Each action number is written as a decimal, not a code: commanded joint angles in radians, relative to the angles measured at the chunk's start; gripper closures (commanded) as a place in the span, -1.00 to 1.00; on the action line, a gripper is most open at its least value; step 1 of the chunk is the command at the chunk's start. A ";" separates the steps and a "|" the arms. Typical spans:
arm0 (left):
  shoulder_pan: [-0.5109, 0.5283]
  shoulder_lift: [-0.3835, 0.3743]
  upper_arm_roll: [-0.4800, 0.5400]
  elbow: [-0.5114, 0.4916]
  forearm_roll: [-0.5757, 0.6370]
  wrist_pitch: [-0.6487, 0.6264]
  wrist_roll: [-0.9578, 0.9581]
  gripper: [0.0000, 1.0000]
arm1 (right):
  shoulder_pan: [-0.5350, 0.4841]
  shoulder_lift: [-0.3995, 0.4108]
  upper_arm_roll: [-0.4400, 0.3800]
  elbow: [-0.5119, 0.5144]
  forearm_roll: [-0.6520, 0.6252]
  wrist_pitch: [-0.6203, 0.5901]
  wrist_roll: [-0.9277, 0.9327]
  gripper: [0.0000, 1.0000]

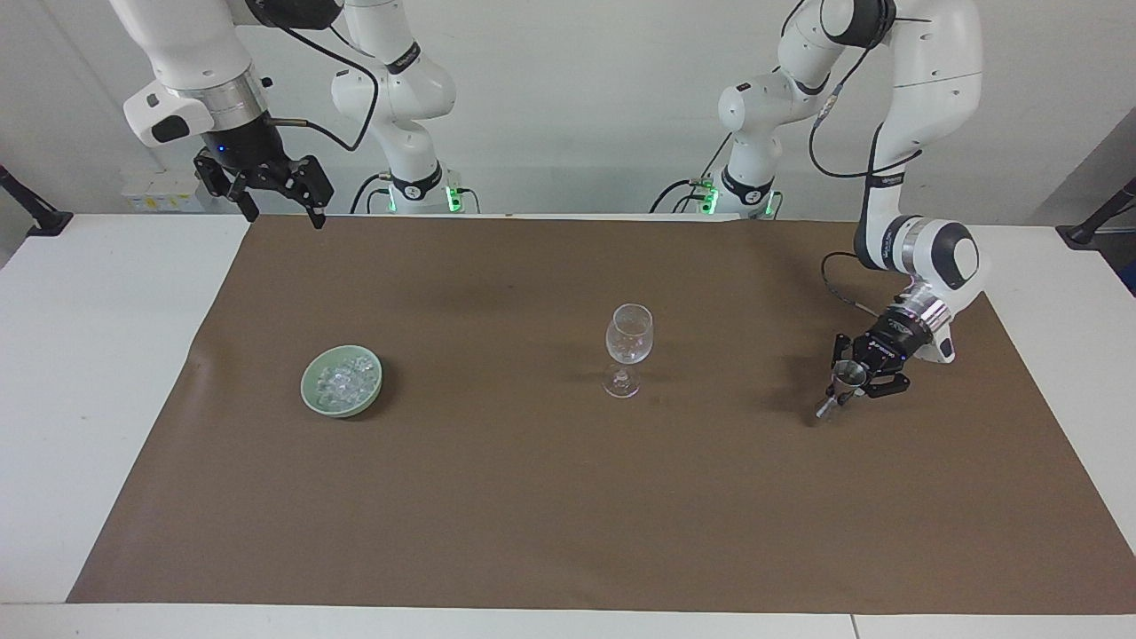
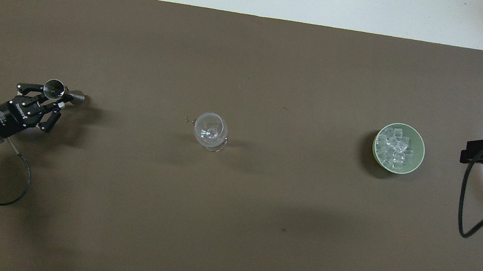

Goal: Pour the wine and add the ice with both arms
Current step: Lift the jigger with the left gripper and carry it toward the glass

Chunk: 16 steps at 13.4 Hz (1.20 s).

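Note:
My left gripper (image 1: pixel 852 376) is shut on a small metal jigger (image 1: pixel 838 390) and holds it tilted, low over the brown mat toward the left arm's end; both also show in the overhead view, the gripper (image 2: pixel 52 96) and the jigger (image 2: pixel 62 92). A clear stemmed glass (image 1: pixel 628 341) stands upright mid-mat, also in the overhead view (image 2: pixel 211 130). The ice (image 1: pixel 343 380) lies as several clear cubes in a pale green bowl (image 1: pixel 311 390) toward the right arm's end, also seen from overhead (image 2: pixel 393 148). My right gripper (image 1: pixel 284 216) is open and empty, raised above the middle of the mat's right-arm end.
The brown mat (image 1: pixel 568 515) covers most of the white table (image 1: pixel 89 355). Two tiny specks (image 2: pixel 187 119) lie on the mat beside the glass. The right arm's cable (image 2: pixel 468 200) hangs at the mat's edge in the overhead view.

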 commanded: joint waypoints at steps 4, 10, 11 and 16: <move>-0.093 -0.064 -0.029 0.025 -0.023 0.109 -0.033 1.00 | -0.003 -0.024 0.004 -0.028 0.001 0.008 -0.014 -1.00; -0.169 -0.080 -0.077 0.034 -0.078 0.236 -0.034 1.00 | -0.002 -0.024 0.004 -0.026 0.001 0.008 -0.014 -1.00; -0.168 -0.081 -0.098 0.038 -0.086 0.253 -0.036 1.00 | -0.001 -0.024 0.002 -0.026 0.001 0.008 -0.014 -1.00; -0.173 -0.126 -0.178 0.041 -0.110 0.373 -0.056 1.00 | -0.003 -0.024 0.002 -0.026 0.001 0.008 -0.014 -1.00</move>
